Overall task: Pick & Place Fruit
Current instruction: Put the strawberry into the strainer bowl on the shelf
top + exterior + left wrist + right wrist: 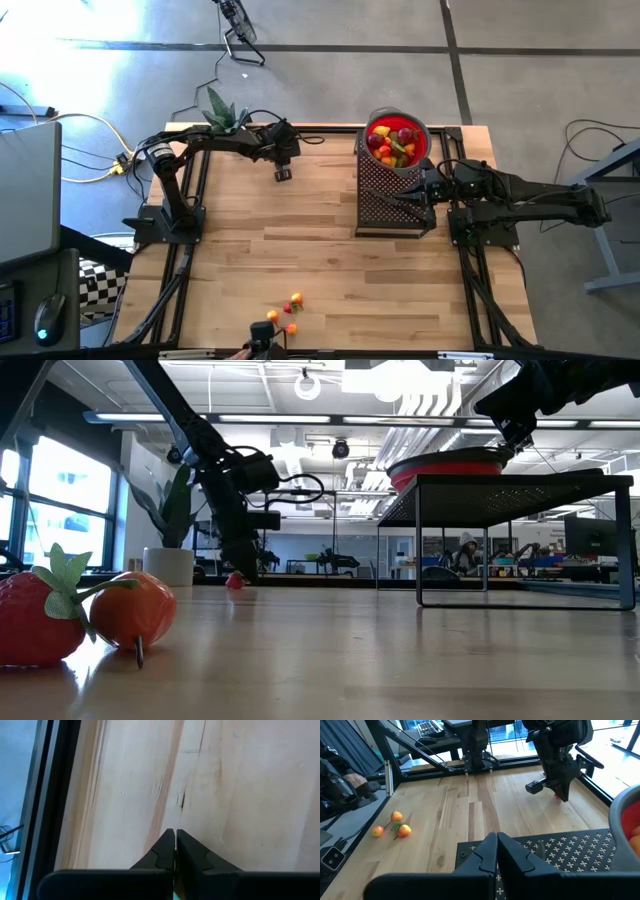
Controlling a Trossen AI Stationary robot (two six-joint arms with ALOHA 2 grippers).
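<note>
1. High view: I see most of the fruit (393, 142) heaped in the red bowl (422, 133) on the black mesh stand (385, 205) at far right; a few loose fruits (284, 312) lie at the table's (300, 250) near edge. My left gripper (283, 174) is low at the far left-centre.
2. Low view: a small red fruit (235, 581) sits at my left gripper's tip; I can't tell whether it is held.
3. Left wrist view: fingers (192, 857) pressed together, only bare wood beyond.
4. Right wrist view: my right gripper (496, 851) is closed and empty over the stand.
5. I judge the fruits light, hard and slippery; pinch across the middle.
</note>
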